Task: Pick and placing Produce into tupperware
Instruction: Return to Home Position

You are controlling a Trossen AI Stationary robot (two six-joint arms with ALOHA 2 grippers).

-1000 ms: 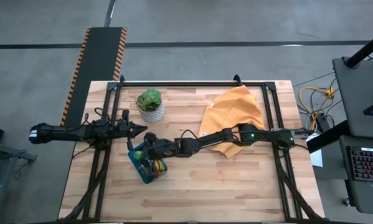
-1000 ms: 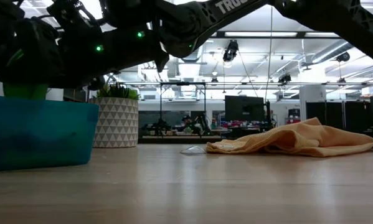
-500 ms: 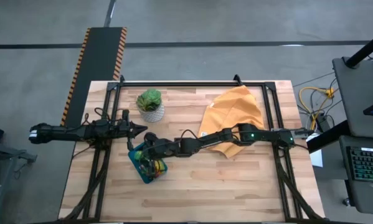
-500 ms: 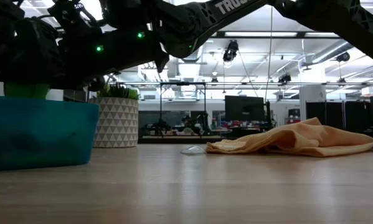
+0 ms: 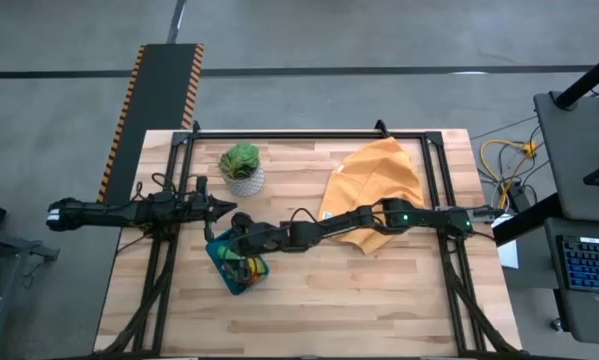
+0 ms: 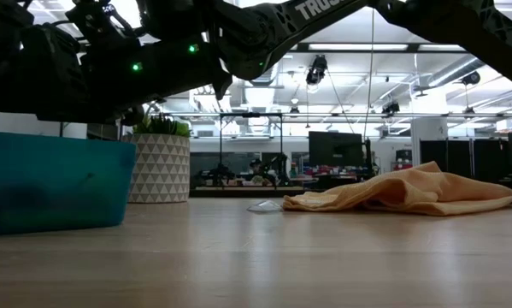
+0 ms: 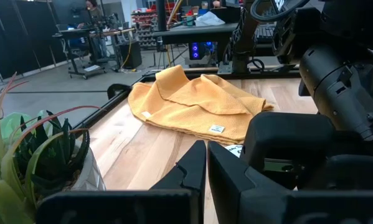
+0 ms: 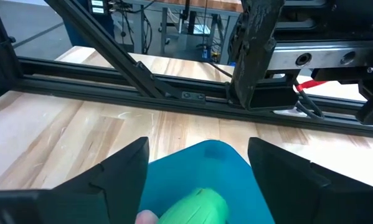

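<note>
The teal tupperware (image 5: 225,276) stands on the table left of centre, with several small produce pieces (image 5: 245,267) lying in it. In the right wrist view a green produce piece (image 8: 195,205) lies in the tupperware (image 8: 202,158), below and between the spread fingers. My right gripper (image 8: 198,168) hovers open just above the tupperware's far end (image 5: 222,243) and touches nothing. My left gripper (image 5: 229,208) waits shut at the table's left side, just beyond the tupperware; its fingers (image 7: 192,171) lie together in the left wrist view.
A green plant in a patterned white pot (image 5: 242,168) stands at the far left, close behind the tupperware. An orange cloth (image 5: 374,185) lies crumpled at the far right. Black frame rails (image 5: 309,133) run along the table's edges. Bare wood lies toward the near edge.
My right gripper has opened while staying in place over the tupperware. The green produce piece that showed under it above the tupperware's rim in the low view has dropped out of sight into the tupperware.
</note>
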